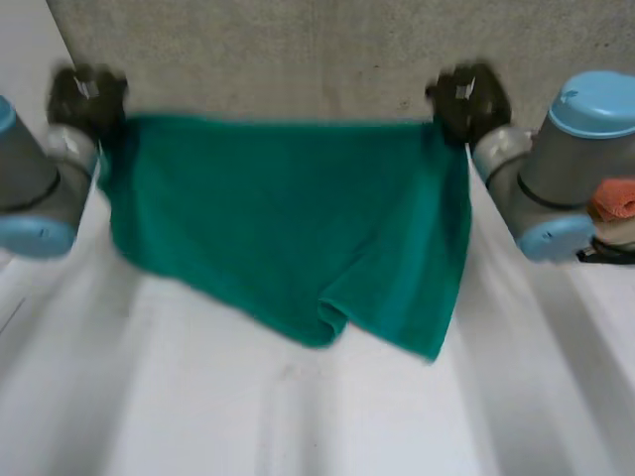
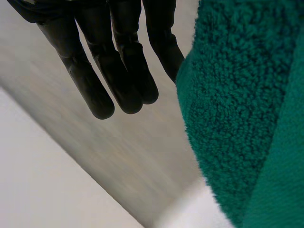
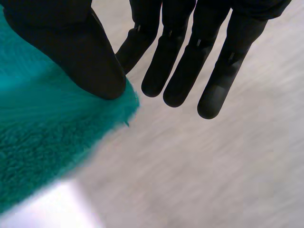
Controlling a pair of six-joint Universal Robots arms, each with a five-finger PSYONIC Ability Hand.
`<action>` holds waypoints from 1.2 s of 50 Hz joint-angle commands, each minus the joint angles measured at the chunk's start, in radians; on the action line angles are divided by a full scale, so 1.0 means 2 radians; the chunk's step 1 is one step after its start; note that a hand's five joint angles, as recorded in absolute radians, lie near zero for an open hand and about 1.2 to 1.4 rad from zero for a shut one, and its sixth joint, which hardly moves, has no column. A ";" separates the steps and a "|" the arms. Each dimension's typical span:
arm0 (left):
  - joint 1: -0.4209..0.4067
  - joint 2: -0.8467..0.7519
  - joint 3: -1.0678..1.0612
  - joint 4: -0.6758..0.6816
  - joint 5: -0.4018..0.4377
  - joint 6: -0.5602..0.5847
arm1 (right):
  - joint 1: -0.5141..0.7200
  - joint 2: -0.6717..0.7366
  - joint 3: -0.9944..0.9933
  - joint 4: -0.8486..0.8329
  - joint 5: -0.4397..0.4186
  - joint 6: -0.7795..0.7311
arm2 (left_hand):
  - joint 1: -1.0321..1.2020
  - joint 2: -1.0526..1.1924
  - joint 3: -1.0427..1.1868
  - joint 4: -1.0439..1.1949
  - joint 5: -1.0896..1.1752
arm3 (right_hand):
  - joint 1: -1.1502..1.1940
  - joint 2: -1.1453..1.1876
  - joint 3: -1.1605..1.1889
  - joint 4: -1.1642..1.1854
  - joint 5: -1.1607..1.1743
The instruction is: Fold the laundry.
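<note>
A green towel (image 1: 288, 218) hangs spread between my two hands above the white table (image 1: 298, 416), its top edge pulled straight and its lower edge sagging in a fold. My left hand (image 1: 87, 99) holds the towel's top left corner; in the left wrist view its fingers (image 2: 118, 71) are straight and the towel (image 2: 237, 118) hangs against the innermost one. At the top right corner is my right hand (image 1: 468, 99). In the right wrist view the thumb (image 3: 80, 52) pinches the towel's corner (image 3: 42, 142) against a finger, with the other fingers straight.
A small stack of folded orange and pale cloths (image 1: 615, 203) lies at the table's right edge behind my right arm. A grey surface (image 1: 298, 50) runs beyond the table's far edge.
</note>
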State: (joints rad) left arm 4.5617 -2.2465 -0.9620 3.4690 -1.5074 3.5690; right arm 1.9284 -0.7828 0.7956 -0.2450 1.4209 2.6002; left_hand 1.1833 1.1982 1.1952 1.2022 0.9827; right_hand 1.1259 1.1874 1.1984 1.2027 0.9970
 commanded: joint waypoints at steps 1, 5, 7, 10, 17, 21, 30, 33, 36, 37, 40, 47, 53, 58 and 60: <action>-0.003 0.016 0.088 0.118 -0.061 -0.093 | 0.003 -0.019 -0.027 -0.189 0.021 0.045 | 0.106 0.099 0.101 0.097 0.119 | 0.135 0.104 0.099 0.097 0.112; 0.000 0.041 0.042 0.100 -0.052 -0.108 | 0.001 -0.045 0.013 -0.211 0.003 0.058 | 0.106 0.099 0.101 0.097 0.119 | 0.135 0.104 0.099 0.097 0.112; 0.002 0.052 0.010 0.092 -0.046 -0.109 | 0.000 -0.052 0.032 -0.204 -0.008 0.058 | 0.106 0.099 0.101 0.097 0.119 | 0.135 0.104 0.099 0.097 0.112; 0.004 0.074 -0.065 0.088 -0.030 -0.109 | -0.002 -0.063 0.078 -0.181 -0.021 0.057 | 0.106 0.099 0.101 0.097 0.119 | 0.135 0.104 0.099 0.097 0.112; 0.009 0.118 -0.249 0.091 -0.015 -0.098 | -0.005 -0.082 0.210 -0.084 -0.044 0.025 | 0.106 0.099 0.101 0.097 0.119 | 0.135 0.104 0.099 0.097 0.112; 0.010 0.134 -0.346 0.092 -0.002 -0.082 | -0.015 -0.088 0.285 -0.015 -0.065 -0.021 | 0.106 0.099 0.101 0.097 0.119 | 0.135 0.104 0.099 0.097 0.112; 0.011 0.141 -0.448 0.095 0.056 -0.025 | -0.037 -0.093 0.344 0.066 -0.064 -0.090 | 0.106 0.099 0.101 0.097 0.119 | 0.065 0.035 0.029 0.027 0.042; 0.021 0.149 -0.446 0.096 0.049 -0.024 | -0.038 -0.108 0.331 0.077 -0.037 -0.072 | 0.106 0.099 0.101 0.097 0.119 | -0.167 -0.198 -0.203 -0.205 -0.190; 0.028 0.155 -0.444 0.092 0.040 -0.029 | -0.038 -0.126 0.311 0.110 -0.019 -0.048 | 0.106 0.099 0.101 0.097 0.119 | -0.288 -0.318 -0.324 -0.326 -0.310; 0.029 0.157 -0.444 0.092 0.039 -0.030 | -0.040 -0.138 0.297 0.138 -0.021 -0.030 | 0.106 0.099 0.101 0.097 0.119 | -0.337 -0.368 -0.373 -0.376 -0.360; 0.030 0.163 -0.446 0.090 0.038 -0.034 | -0.045 -0.152 0.264 0.181 -0.033 0.000 | 0.106 0.099 0.101 0.097 0.119 | -0.383 -0.414 -0.419 -0.422 -0.406; 0.029 0.170 -0.446 0.088 0.037 -0.046 | -0.061 -0.103 0.158 0.290 -0.042 0.038 | 0.106 0.099 0.101 0.097 0.119 | -0.395 -0.426 -0.431 -0.433 -0.418; 0.029 0.175 -0.444 0.085 0.038 -0.055 | -0.065 -0.050 0.107 0.383 -0.041 0.032 | 0.106 0.099 0.101 0.097 0.119 | -0.374 -0.405 -0.411 -0.413 -0.397; 0.029 0.176 -0.439 0.083 0.039 -0.056 | -0.065 -0.027 0.110 0.401 -0.040 0.042 | 0.106 0.099 0.101 0.097 0.119 | -0.370 -0.401 -0.406 -0.408 -0.393; 0.029 0.175 -0.435 0.080 0.039 -0.055 | -0.065 -0.027 0.124 0.397 -0.041 0.051 | 0.106 0.099 0.101 0.097 0.119 | -0.361 -0.392 -0.397 -0.400 -0.384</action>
State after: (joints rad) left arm 4.6190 -1.8949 -1.8456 3.6376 -1.4309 3.4580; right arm 1.7967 -0.8648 1.0054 0.5387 1.3391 2.6762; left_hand 1.1833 1.1989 1.1957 1.2037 0.9827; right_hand 0.3785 0.3784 0.3457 0.3609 0.1483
